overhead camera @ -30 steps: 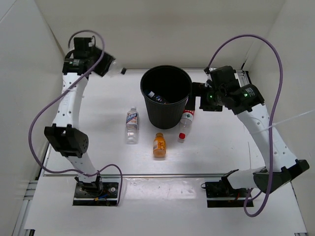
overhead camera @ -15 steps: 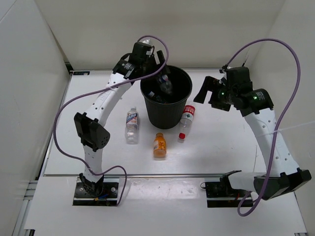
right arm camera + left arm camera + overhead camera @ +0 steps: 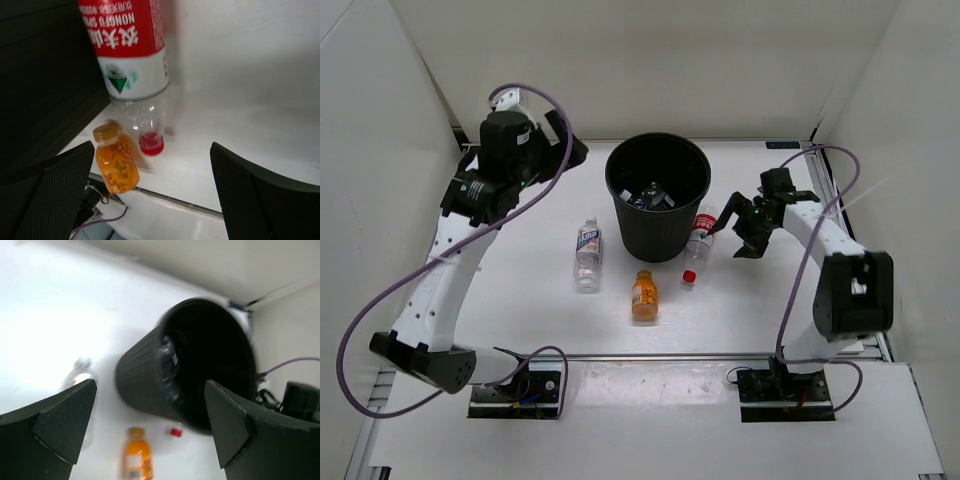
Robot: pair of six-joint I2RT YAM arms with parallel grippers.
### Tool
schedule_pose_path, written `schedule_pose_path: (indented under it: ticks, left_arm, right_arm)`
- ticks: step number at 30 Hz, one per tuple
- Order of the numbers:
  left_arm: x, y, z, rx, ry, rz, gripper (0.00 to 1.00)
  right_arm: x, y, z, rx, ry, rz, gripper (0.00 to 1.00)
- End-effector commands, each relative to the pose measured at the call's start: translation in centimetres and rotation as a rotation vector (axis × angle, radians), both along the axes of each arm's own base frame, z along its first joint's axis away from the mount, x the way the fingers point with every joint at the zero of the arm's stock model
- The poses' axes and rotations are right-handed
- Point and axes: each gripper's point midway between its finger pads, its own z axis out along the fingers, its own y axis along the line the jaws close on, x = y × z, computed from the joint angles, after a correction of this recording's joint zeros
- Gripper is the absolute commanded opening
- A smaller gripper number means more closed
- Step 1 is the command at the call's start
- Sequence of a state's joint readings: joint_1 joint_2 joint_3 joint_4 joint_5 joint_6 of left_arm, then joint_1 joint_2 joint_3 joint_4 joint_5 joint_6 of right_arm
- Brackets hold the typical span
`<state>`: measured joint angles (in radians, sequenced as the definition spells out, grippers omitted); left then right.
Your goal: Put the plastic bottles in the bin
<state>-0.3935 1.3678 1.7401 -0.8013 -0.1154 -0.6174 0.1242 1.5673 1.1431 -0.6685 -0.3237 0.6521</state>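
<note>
White walls [image 3: 650, 60] are boxing in a white table [image 3: 520, 310]. The black bin [image 3: 658, 225] is standing upright mid-table.

Progress: bottles in the bin [image 3: 650, 193] are showing as glints at the bottom, probably two. Three are lying outside, so the job is looking under half done. From the bin, the white-blue-label bottle [image 3: 587, 255] is lying at 8 o'clock, a little apart. The orange bottle [image 3: 642, 295] is lying at 6 o'clock. The red-label bottle [image 3: 698, 245] is lying at 4 o'clock against the bin wall, cap toward the arms.

Left gripper [image 3: 563, 143] is hanging at 10 o'clock off the bin, jaws spread wide, holding nothing. Right gripper [image 3: 734, 232] is sitting low at 3 o'clock, just beside the red-label bottle, jaws wide, gripping nothing.

Hard to read: the bin interior is dark and the count is uncertain. The left wrist view is blurring.
</note>
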Motion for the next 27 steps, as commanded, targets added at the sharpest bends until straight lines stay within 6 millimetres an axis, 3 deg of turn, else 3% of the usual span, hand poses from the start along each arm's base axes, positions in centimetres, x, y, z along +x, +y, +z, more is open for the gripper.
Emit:
schedule_pose_path:
  ticks: [1, 2, 3, 6, 8, 10, 12, 14, 17, 18, 19, 21, 23, 24, 25, 27]
  left_arm:
    - [-1.0, 1.3, -7.3, 0.066, 0.191, 0.004, 1.00]
    - [-1.5, 2.2, -8.1, 0.069, 0.214, 0.033, 1.00]
    - [-1.9, 2.7, -10.4, 0.090, 0.274, 0.042, 1.00]
    - [-3.3, 4.7, -13.5, 0.124, 0.370, 0.096, 1.00]
    - [-3.8, 5.5, -14.7, 0.145, 0.412, 0.118, 1.00]
    - [-4.4, 6.6, -16.4, 0.170, 0.447, 0.150, 1.00]
    - [-4.7, 7.0, -17.6, 0.179, 0.478, 0.160, 1.00]
    - [-4.9, 7.9, -18.9, 0.174, 0.511, 0.191, 1.00]
    - [-4.9, 7.9, -20.5, 0.170, 0.524, 0.198, 1.00]
    - [-4.8, 7.8, -20.8, 0.161, 0.522, 0.204, 1.00]
    - [-4.6, 7.8, -21.5, 0.160, 0.518, 0.204, 1.00]
    - [-4.3, 7.5, -21.9, 0.129, 0.516, 0.199, 1.00]
    - [-3.8, 6.1, -22.8, 0.094, 0.531, 0.134, 1.00]
    - [-3.5, 5.9, -22.9, 0.087, 0.528, 0.110, 1.00]
    - [-3.8, 4.3, -23.7, 0.046, 0.555, 0.020, 1.00]
    - [-3.0, 3.1, -24.0, 0.019, 0.520, -0.046, 1.00]
  right_arm:
    - [4.6, 3.1, 1.4, 0.097, -0.100, 0.061, 1.00]
    - [5.2, 3.2, -0.3, 0.092, -0.058, 0.059, 1.00]
    - [5.6, 3.7, -0.8, 0.090, -0.047, 0.069, 1.00]
    - [7.2, 4.2, -3.1, 0.070, 0.011, 0.072, 1.00]
    - [7.5, 4.5, -5.1, 0.054, 0.063, 0.067, 1.00]
    - [8.0, 4.6, -5.7, 0.052, 0.077, 0.066, 1.00]
    - [7.7, 4.6, -7.2, 0.045, 0.123, 0.065, 0.92]
    - [6.8, 4.4, -8.2, 0.038, 0.165, 0.063, 0.70]
    - [5.0, 2.8, -8.9, -0.016, 0.180, 0.052, 0.54]
    - [4.8, 2.1, -8.5, -0.027, 0.173, 0.035, 0.50]
    - [4.4, 1.8, -6.5, -0.037, 0.125, 0.038, 0.47]
    - [3.5, -0.7, -5.3, -0.112, 0.105, -0.027, 0.40]
    - [3.2, -3.5, -0.7, -0.099, 0.040, -0.149, 0.39]
    - [3.4, -4.1, 2.8, -0.069, -0.039, -0.187, 0.39]
    - [3.3, -5.5, 4.4, -0.063, -0.041, -0.241, 0.38]
    - [4.0, -5.8, 8.8, -0.046, -0.138, -0.264, 0.34]
